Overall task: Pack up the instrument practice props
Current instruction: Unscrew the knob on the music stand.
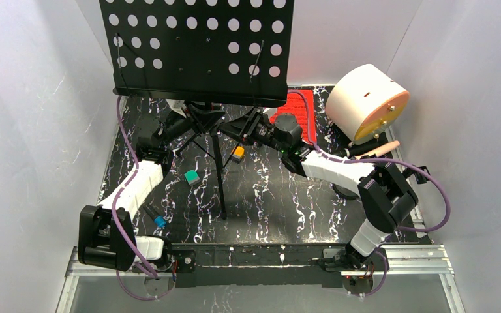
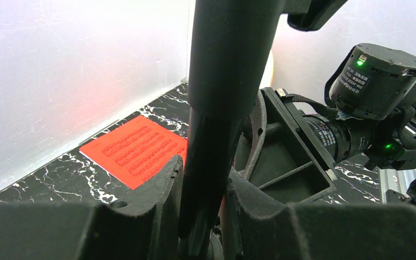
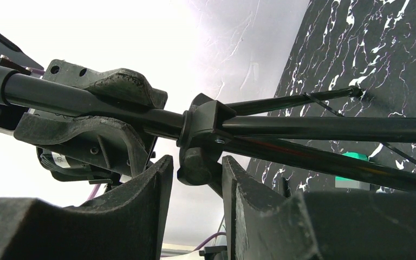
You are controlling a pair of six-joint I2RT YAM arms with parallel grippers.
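The black perforated music rack (image 1: 196, 45) stands on its tripod at the back centre. My left gripper (image 1: 192, 120) is shut on its upright pole (image 2: 222, 81), fingers (image 2: 162, 184) pressed to both sides. From the right, my right gripper (image 1: 244, 127) reaches the tripod collar (image 3: 203, 122). Its jaws stand open around the collar's knob (image 3: 195, 165), with a gap on the left side. A red music sheet (image 1: 295, 107) lies flat at the back right, also in the left wrist view (image 2: 135, 149). A beige wooden stick end (image 1: 381, 149) pokes out behind my right arm.
A big white cylinder with an orange face (image 1: 365, 101) sits at the back right corner. Small orange (image 1: 237, 154), green (image 1: 192, 177) and blue (image 1: 160, 221) pieces lie on the black marbled table (image 1: 267, 208). White walls close in on three sides.
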